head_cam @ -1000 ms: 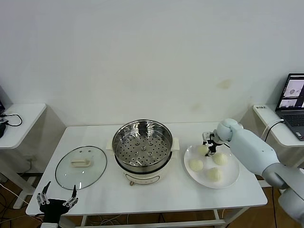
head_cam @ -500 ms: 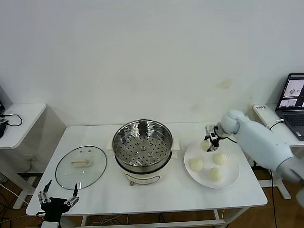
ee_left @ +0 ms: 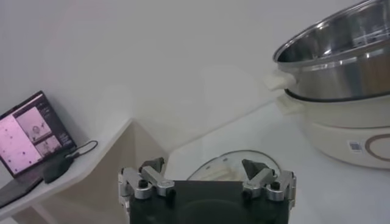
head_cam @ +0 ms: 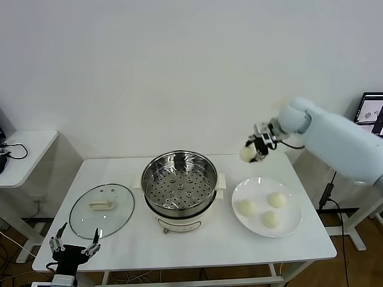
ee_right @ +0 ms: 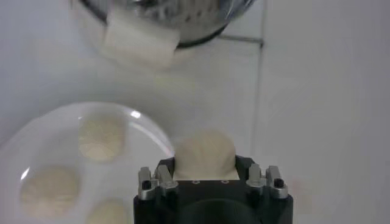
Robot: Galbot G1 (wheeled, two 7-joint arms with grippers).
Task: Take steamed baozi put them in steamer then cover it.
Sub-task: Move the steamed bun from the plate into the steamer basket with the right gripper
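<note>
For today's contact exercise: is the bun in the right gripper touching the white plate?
Apart. The head view shows the baozi clamped in the right gripper, lifted well above the plate.

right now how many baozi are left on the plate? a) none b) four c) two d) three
d) three baozi lie on the plate; the fourth baozi is up in the right gripper, above the table between plate and steamer.

Bright, even lighting; soft shadows under steamer (head_cam: 179, 190); steel glare; right wrist view blurred, hazy.
</note>
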